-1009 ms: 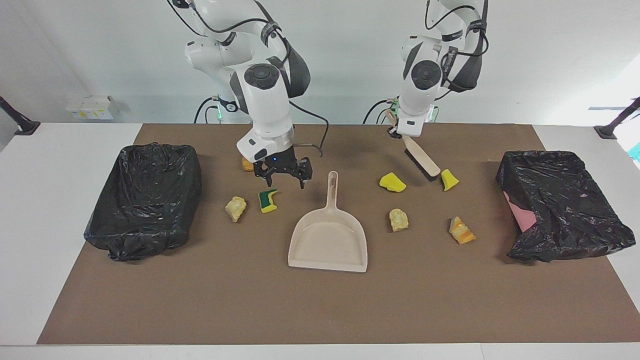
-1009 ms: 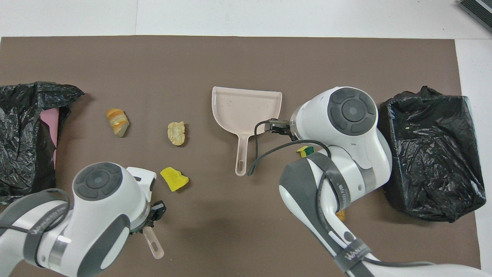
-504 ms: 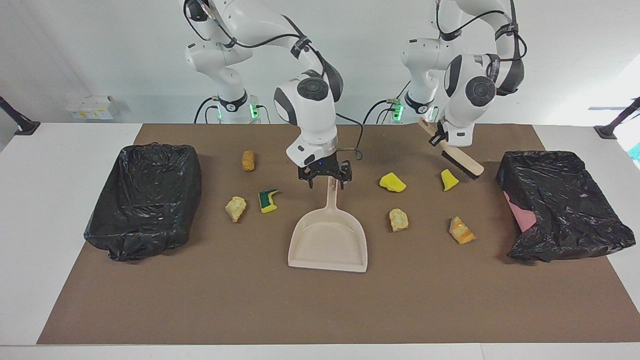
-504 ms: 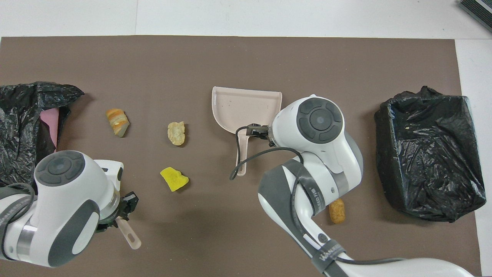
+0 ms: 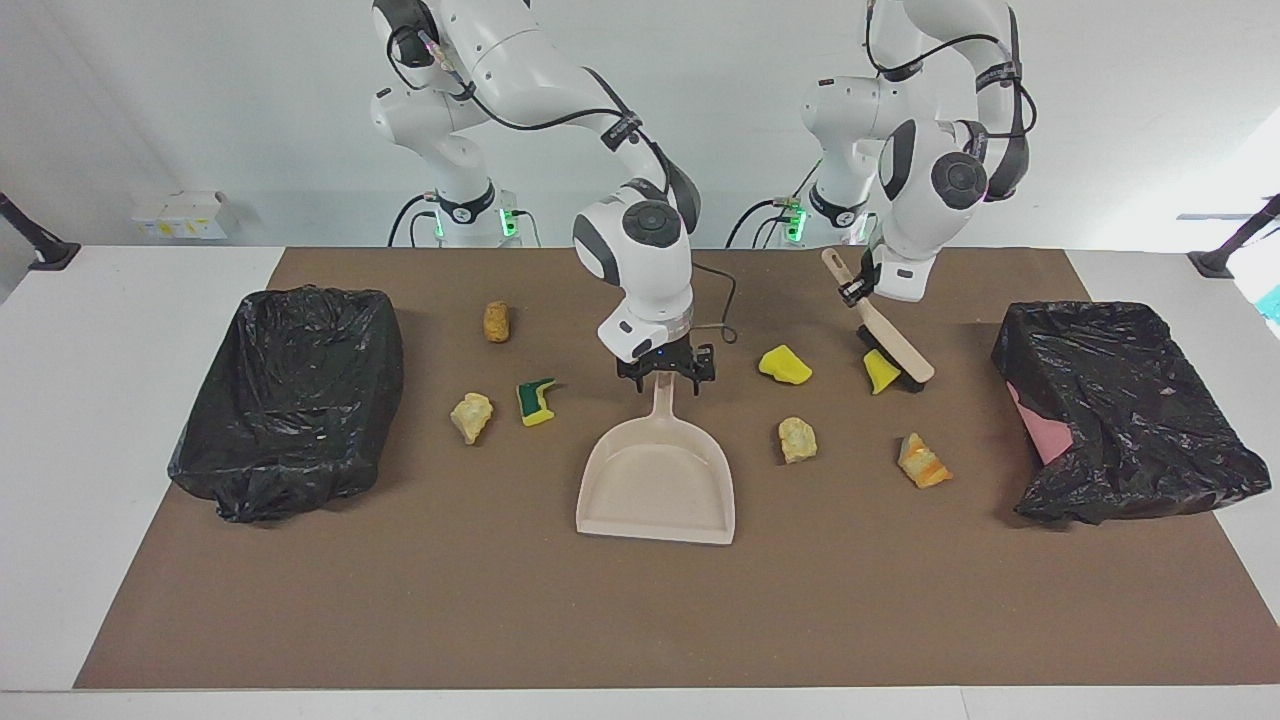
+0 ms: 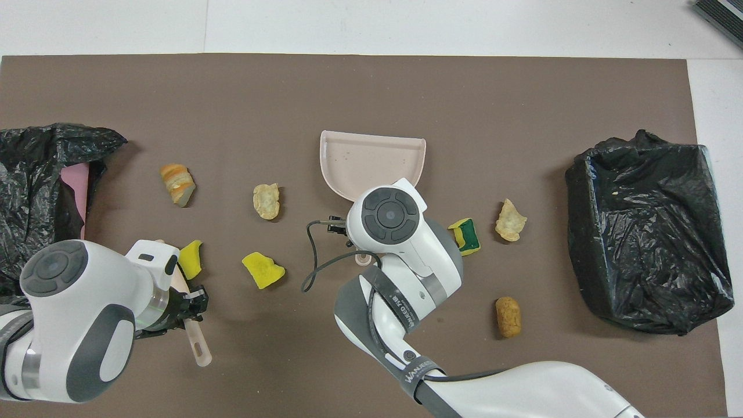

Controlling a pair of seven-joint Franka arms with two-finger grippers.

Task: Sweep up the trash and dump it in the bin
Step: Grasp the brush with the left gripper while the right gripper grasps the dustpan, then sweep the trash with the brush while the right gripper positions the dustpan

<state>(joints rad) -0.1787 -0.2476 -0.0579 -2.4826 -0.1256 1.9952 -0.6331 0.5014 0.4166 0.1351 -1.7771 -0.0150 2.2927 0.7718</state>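
Seven scraps (image 5: 796, 439): scattered on either side of the dustpan (image 5: 656, 480).
Right gripper (image 5: 664, 374): over the dustpan's handle; finger state I cannot tell.
Left gripper (image 5: 855, 287): clamped on brush (image 5: 893, 347).
Risk: closing off-centre may twist the dustpan.

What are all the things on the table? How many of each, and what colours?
dustpan: one, beige, middle of the mat
scraps: seven, yellow, cream, green and orange-brown, scattered on the mat on both sides of the dustpan
brush: one, pale wood with dark bristles, tilted, head beside a yellow scrap
bins: two, lined with black bags, one at each end of the mat
mat: one, brown, on the table
table: one, white
left pincer: one, black, holding the brush
right pincer: one, black, at the dustpan's handle
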